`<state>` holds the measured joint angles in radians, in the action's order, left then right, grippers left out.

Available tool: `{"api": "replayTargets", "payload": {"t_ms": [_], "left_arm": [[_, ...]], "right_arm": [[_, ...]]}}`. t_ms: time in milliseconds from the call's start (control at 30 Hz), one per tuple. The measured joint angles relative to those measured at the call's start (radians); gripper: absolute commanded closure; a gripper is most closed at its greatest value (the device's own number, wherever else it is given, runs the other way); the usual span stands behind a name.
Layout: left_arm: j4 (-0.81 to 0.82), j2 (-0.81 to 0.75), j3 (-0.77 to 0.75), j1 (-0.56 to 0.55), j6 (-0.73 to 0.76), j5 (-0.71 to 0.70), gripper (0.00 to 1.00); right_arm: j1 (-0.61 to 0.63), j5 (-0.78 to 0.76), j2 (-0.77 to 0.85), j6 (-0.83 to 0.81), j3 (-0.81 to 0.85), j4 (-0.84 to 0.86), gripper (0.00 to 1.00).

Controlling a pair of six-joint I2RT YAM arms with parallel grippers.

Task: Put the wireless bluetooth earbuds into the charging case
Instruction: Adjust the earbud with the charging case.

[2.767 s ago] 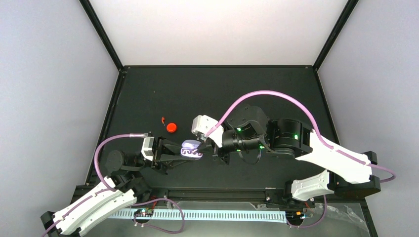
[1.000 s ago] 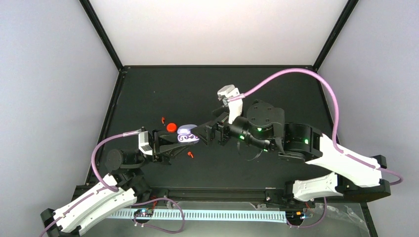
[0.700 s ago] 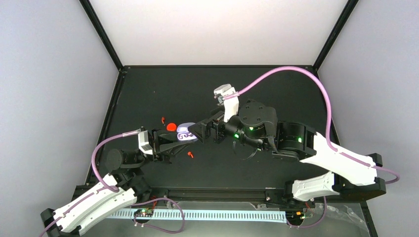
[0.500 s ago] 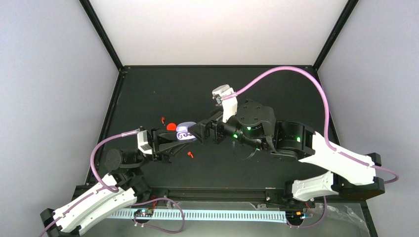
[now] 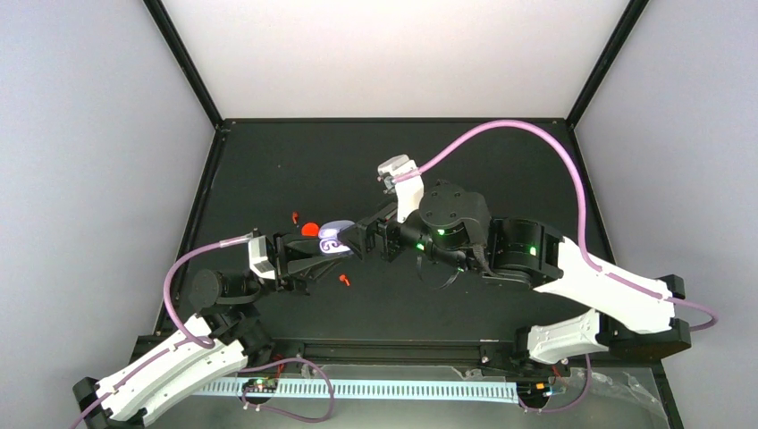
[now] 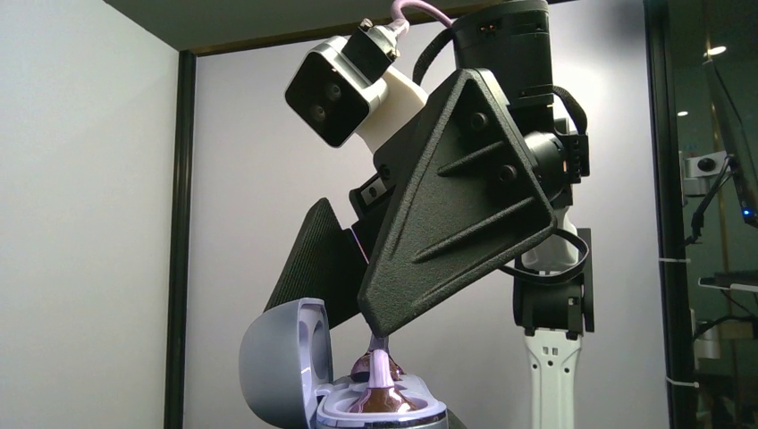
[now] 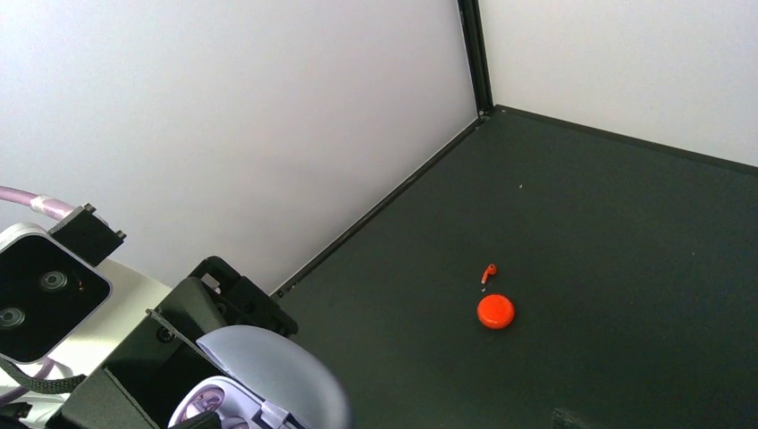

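Left of centre, the left gripper (image 5: 327, 253) clamps the open lavender charging case (image 5: 335, 238). Directly above, the right gripper (image 5: 351, 241) hangs spread and empty, one fingertip (image 6: 393, 313) seemingly touching a lavender earbud (image 6: 379, 371) standing stem-up in the case.

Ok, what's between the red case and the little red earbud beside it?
Nothing: just bare table between the red case and the red earbud, clearest in the right wrist view.
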<state>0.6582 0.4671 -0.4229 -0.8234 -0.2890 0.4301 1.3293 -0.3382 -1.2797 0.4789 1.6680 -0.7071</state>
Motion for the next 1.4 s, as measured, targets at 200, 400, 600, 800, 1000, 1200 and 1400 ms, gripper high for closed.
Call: {"api": "replayTargets", "payload": {"t_ms": [200, 400, 600, 800, 1000, 1200, 1400], "left_arm": [[-0.001, 0.000, 0.000, 0.000, 0.000, 0.000, 0.98], [-0.004, 0.000, 0.000, 0.000, 0.000, 0.000, 0.98], [-0.007, 0.000, 0.000, 0.000, 0.000, 0.000, 0.98], [-0.008, -0.003, 0.000, 0.000, 0.000, -0.001, 0.99], [-0.014, -0.003, 0.000, 0.000, 0.000, -0.001, 0.99], [-0.018, -0.003, 0.000, 0.000, 0.000, -0.006, 0.98], [-0.022, -0.003, 0.000, 0.000, 0.000, -0.008, 0.99]], "right_arm": [[0.000, 0.000, -0.018, 0.000, 0.011, -0.005, 0.06], [0.000, -0.001, -0.023, 0.000, 0.017, -0.018, 0.08], [0.000, -0.003, -0.023, 0.002, 0.017, -0.027, 0.12], [0.000, -0.005, -0.022, 0.003, 0.017, -0.029, 0.15], [0.000, -0.010, -0.022, 0.003, 0.017, -0.031, 0.19], [0.000, -0.007, -0.022, 0.003, 0.017, -0.030, 0.28], [0.000, -0.002, -0.022, 0.001, 0.016, -0.031, 0.31]]}}
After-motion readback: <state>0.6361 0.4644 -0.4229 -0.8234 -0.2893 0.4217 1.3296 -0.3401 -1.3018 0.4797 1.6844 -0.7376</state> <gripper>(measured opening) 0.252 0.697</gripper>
